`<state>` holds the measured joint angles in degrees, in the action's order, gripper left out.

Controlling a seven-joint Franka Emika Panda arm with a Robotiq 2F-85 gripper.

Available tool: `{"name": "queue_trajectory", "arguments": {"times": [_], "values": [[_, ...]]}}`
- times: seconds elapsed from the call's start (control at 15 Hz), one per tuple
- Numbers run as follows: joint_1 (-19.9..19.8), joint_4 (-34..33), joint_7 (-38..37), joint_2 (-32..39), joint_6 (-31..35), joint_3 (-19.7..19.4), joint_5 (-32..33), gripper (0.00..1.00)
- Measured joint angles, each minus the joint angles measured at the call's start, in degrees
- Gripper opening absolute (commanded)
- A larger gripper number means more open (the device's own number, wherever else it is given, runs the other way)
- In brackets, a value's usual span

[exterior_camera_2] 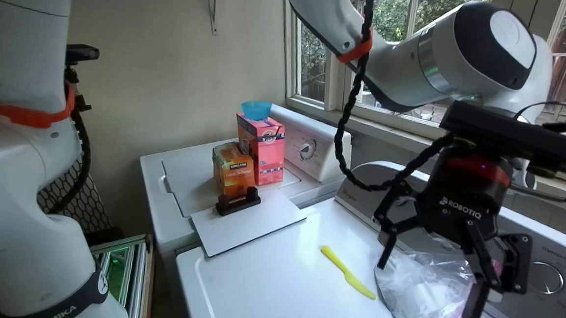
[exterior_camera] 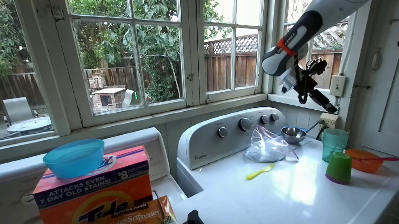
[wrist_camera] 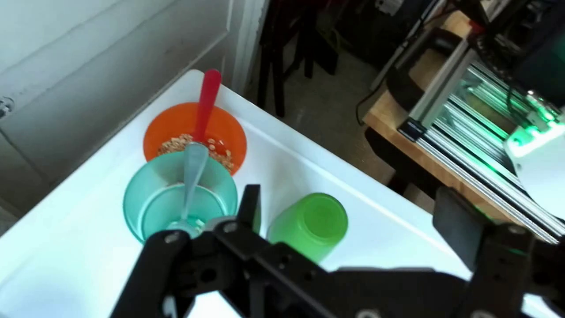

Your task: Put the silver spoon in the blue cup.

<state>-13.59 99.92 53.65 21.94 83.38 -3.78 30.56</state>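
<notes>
The blue cup (wrist_camera: 145, 194), a translucent teal tumbler, stands upright on the white machine top in the wrist view. It also shows in an exterior view (exterior_camera: 331, 142). The silver spoon (wrist_camera: 192, 172) is inside the cup, bowl down at the bottom, handle leaning on the rim toward the orange bowl. In the exterior views the spoon cannot be made out. My gripper (wrist_camera: 351, 212) is open and empty, raised above the machine top; one finger appears beside the cup in the wrist view without holding it. The open fingers also show in an exterior view (exterior_camera_2: 427, 288).
An upside-down green cup (wrist_camera: 315, 225) stands beside the blue cup. An orange bowl (wrist_camera: 236, 139) holds flakes and a red-handled utensil (wrist_camera: 208, 101). A plastic bag (exterior_camera: 267, 147), metal scoop (exterior_camera: 293, 135) and yellow-green utensil (exterior_camera: 259, 172) lie farther along. The control panel (exterior_camera: 233, 137) rises behind.
</notes>
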Motion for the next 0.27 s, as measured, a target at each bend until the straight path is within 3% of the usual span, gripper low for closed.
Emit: {"name": "queue_trajectory", "arguments": {"times": [0.27], "values": [[0.5, -4.1, -1.4, -0.5, -2.9, 0.2, -9.4, 1.0]]}}
